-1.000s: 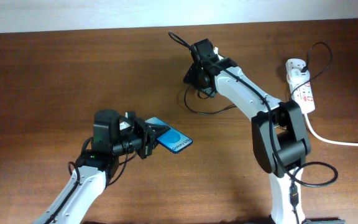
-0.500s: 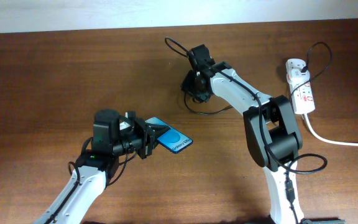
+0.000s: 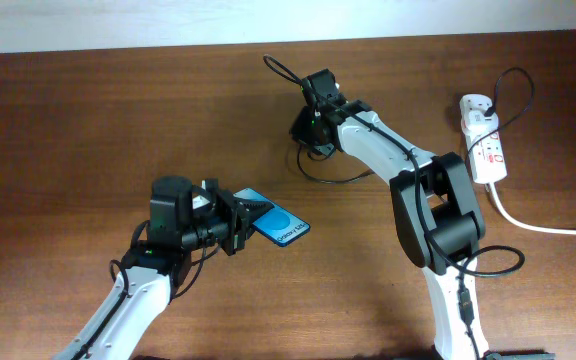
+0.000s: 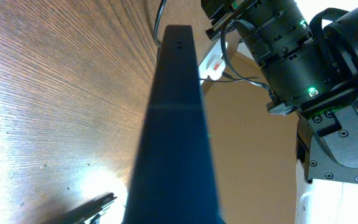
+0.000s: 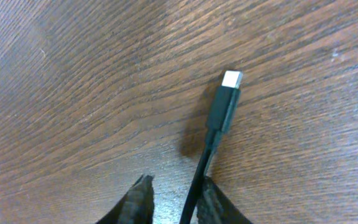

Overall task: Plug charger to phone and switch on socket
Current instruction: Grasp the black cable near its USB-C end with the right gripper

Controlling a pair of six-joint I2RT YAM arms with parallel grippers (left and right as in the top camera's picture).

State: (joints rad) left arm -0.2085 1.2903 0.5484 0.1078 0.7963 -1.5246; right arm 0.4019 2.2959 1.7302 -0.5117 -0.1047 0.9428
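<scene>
My left gripper [image 3: 234, 226] is shut on the phone [image 3: 278, 226] and holds it well above the table, blue screen up. In the left wrist view the phone [image 4: 178, 124] shows edge-on and dark. The charger, a thin black cable [image 3: 320, 176], loops on the table at the back centre. My right gripper [image 3: 313, 124] is down over it. In the right wrist view the cable [image 5: 211, 146] runs between the two fingers [image 5: 176, 183], against the right one, with a gap to the left one. Its plug tip [image 5: 230, 81] lies on the wood ahead. The socket [image 3: 486, 142] lies at the far right.
A thick white cord [image 3: 543, 226] runs from the socket to the right edge. A black cable [image 3: 513, 100] arcs over the socket's top end. The right arm [image 3: 438, 205] spans the middle right. The table's back edge meets a white wall [image 3: 118, 20].
My right gripper has moved left and lower onto the black cable, and the arm's own cable loop behind it has shifted left. The left arm and the phone have not moved.
</scene>
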